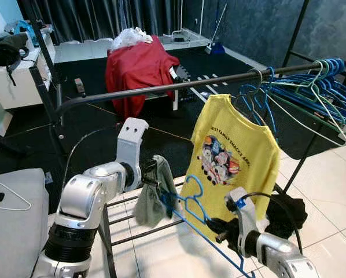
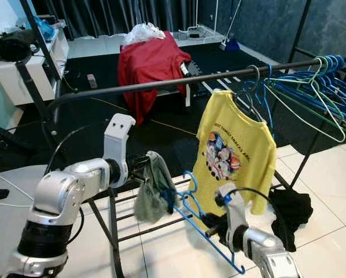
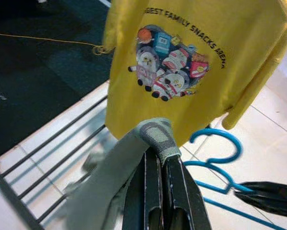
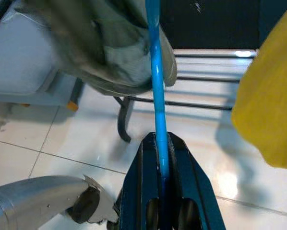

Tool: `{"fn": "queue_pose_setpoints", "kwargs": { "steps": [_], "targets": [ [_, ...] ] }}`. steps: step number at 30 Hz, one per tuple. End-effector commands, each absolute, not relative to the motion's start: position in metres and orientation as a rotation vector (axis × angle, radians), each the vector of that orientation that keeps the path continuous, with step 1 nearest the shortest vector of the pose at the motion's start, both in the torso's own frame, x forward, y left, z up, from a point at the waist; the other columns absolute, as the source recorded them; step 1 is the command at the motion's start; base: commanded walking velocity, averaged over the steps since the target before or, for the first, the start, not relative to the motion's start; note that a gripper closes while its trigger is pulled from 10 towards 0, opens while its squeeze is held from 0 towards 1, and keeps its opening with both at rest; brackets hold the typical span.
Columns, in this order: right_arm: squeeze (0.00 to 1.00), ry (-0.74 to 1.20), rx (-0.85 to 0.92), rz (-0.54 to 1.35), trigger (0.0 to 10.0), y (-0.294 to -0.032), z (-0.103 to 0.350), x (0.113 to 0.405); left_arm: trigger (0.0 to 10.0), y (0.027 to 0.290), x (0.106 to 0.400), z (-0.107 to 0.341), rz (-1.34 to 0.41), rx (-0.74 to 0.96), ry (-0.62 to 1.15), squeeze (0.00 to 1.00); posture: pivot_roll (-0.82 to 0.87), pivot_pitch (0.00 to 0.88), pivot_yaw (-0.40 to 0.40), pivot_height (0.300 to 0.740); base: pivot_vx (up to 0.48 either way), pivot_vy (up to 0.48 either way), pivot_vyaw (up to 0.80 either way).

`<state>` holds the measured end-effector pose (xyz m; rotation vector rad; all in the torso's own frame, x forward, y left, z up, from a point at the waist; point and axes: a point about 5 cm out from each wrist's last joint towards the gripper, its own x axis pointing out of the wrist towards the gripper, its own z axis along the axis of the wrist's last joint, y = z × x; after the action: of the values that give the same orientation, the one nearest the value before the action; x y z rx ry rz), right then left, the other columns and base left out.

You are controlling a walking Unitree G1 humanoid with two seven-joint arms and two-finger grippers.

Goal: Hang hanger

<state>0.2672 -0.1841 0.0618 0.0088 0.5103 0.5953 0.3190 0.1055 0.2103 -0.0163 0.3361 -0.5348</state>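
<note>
Left claw was pinched shut on a grey-green cloth, holding it low, near the rack's bottom bars. Right claw was clamped on a blue hanger, its hook towards the cloth, apparently to thread the garment on. Rail stood above and beyond both, a yellow T-shirt already hanging there. Hanger not yet hung.

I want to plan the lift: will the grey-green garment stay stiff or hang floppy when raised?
The grey-green garment droops from the left gripper, so it is probably floppy and light. Draped on the blue hanger, it may slide.
</note>
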Motion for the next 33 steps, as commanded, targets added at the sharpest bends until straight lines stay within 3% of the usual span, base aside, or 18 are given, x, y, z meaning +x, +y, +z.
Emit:
{"fn": "queue_pose_setpoints", "kwargs": {
  "steps": [1, 10, 14, 17, 20, 21, 24, 25, 27, 29, 33],
  "targets": [
    [0.00, 0.549, 0.034, 0.553, 0.0, -0.190, 0.055, 0.265, 10.0, 0.103, 0.313, 0.213, -0.589, -0.024, 0.344, 0.00, -0.07, 0.074, 0.015, 0.735, 0.000, 0.000, 0.00],
    [0.00, 0.494, 0.197, 0.202, 0.0, -0.218, 0.051, 0.279, 10.0, 0.101, 0.299, 0.207, -0.675, -0.043, 0.412, 0.00, -0.06, 0.060, 0.014, 0.735, 0.000, 0.000, 0.00],
    [0.00, 0.469, 0.247, 0.165, 0.0, -0.222, 0.054, 0.282, 10.0, 0.102, 0.295, 0.207, -0.697, -0.036, 0.419, 0.00, -0.06, 0.056, 0.014, 0.735, 0.000, 0.000, 0.00],
    [0.00, 0.411, 0.383, 0.156, 0.0, -0.221, 0.064, 0.288, 10.0, 0.104, 0.284, 0.201, -0.758, 0.007, 0.457, 0.00, -0.06, 0.047, 0.013, 0.735, 0.000, 0.000, 0.00],
    [0.00, 0.411, 0.383, 0.156, 0.0, -0.221, 0.064, 0.288, 10.0, 0.104, 0.284, 0.201, -0.758, 0.007, 0.457, 0.00, -0.06, 0.047, 0.013, 0.735, 0.000, 0.000, 0.00],
    [0.00, 0.378, 0.430, 0.233, 0.0, -0.210, 0.074, 0.291, 10.0, 0.108, 0.281, 0.191, -0.749, 0.094, 0.482, 0.00, -0.05, 0.044, 0.009, 0.735, 0.000, 0.000, 0.00],
    [0.00, 0.304, 0.521, 0.196, 0.0, -0.206, 0.087, 0.301, 10.0, 0.109, 0.279, 0.183, -0.742, 0.155, 0.498, 0.00, -0.06, 0.046, 0.010, 0.735, 0.000, 0.000, 0.00],
    [0.00, 0.249, 0.641, 0.159, 0.0, -0.205, 0.098, 0.309, 10.0, 0.109, 0.275, 0.177, -0.761, 0.247, 0.480, 0.00, -0.05, 0.046, 0.009, 0.735, 0.000, 0.000, 0.00],
    [0.00, 0.249, 0.641, 0.159, 0.0, -0.205, 0.098, 0.309, 10.0, 0.109, 0.275, 0.177, -0.761, 0.247, 0.480, 0.00, -0.05, 0.046, 0.009, 0.735, 0.000, 0.000, 0.00],
    [0.00, 0.190, 0.903, 0.180, 0.0, -0.199, 0.118, 0.320, 10.0, 0.116, 0.271, 0.158, -0.751, 0.437, 0.488, 0.00, -0.05, 0.052, 0.005, 0.735, 0.000, 0.000, 0.00],
    [0.00, 0.177, 0.986, 0.227, 0.0, -0.194, 0.126, 0.322, 10.0, 0.121, 0.273, 0.151, -0.720, 0.500, 0.495, 0.00, -0.05, 0.054, 0.004, 0.735, 0.000, 0.000, 0.00]
  ]
}}
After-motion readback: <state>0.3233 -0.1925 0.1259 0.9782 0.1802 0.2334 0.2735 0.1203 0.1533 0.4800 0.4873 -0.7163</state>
